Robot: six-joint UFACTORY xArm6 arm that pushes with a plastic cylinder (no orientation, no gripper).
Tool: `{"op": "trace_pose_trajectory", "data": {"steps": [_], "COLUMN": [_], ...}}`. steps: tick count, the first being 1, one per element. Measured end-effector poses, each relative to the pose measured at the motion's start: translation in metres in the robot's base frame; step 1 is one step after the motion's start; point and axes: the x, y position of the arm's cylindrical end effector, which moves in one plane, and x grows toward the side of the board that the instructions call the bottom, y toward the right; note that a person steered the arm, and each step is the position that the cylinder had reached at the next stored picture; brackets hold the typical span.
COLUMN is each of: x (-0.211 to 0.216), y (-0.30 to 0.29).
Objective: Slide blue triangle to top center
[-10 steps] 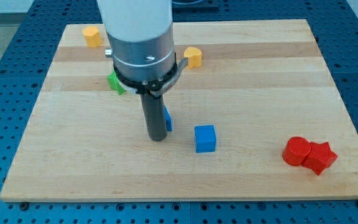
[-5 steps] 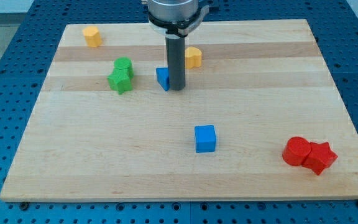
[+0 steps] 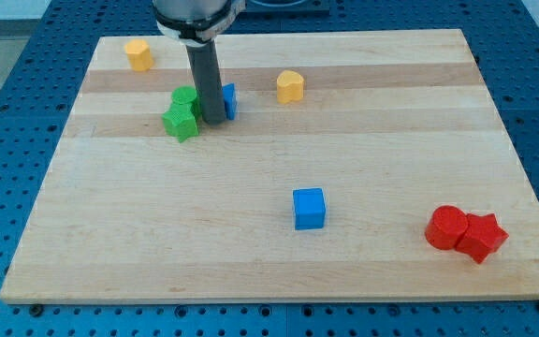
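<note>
The blue triangle point(image 3: 228, 100) lies in the upper left-middle of the wooden board point(image 3: 279, 253), mostly hidden behind my rod. My tip point(image 3: 211, 119) rests on the board just left of the blue triangle, touching or nearly touching it. Two green blocks point(image 3: 182, 112) sit right beside the tip on its left.
A blue cube point(image 3: 309, 208) sits below the board's centre. A yellow block point(image 3: 290, 86) lies right of the triangle, another yellow block point(image 3: 138, 54) at the top left corner. Two red blocks point(image 3: 466, 232) touch each other at the lower right.
My rod has swung from the board's middle up and to the left. The blue triangle has moved with it, up the board and slightly left, now close to the green blocks.
</note>
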Motion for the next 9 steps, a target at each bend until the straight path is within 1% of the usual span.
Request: {"op": "trace_pose_trajectory", "data": {"steps": [1,3,5,6,8,9], "x": [-0.030,-0.038,-0.078,-0.090,-0.104,-0.104], "y": [0.001,0.042,0.075,0.095,0.104,0.104]}}
